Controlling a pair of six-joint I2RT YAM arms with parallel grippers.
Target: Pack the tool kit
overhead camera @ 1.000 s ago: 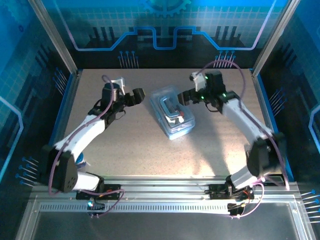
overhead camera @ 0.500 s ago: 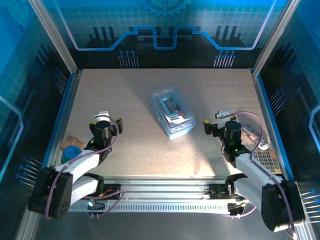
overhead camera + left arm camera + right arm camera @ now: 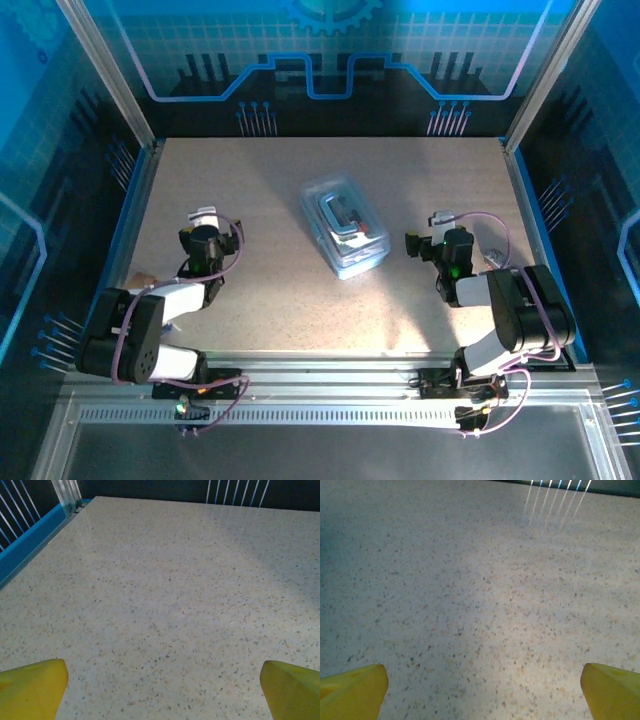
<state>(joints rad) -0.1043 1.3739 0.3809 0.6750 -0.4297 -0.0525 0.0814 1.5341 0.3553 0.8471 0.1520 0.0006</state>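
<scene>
Left pincer (image 3: pixel 212 236) and right pincer (image 3: pixel 442 241) are both spread wide with nothing in them, still moving low over the near half of the counter (image 3: pixel 270 300), one on each side of the tool kit (image 3: pixel 345 226), the right one close to it. The kit's blue case sits mid-counter at an angle, clear lid on and handle up. I think I can see tools through it, so my guess is packing's basically done and the arms are just moving out of the way. The left wrist view has yellow fingertips (image 3: pixel 32 685) over bare speckled counter. Loads of open room around the case otherwise, though the blue side rail (image 3: pixel 27 547) runs fairly near the left arm.
</scene>
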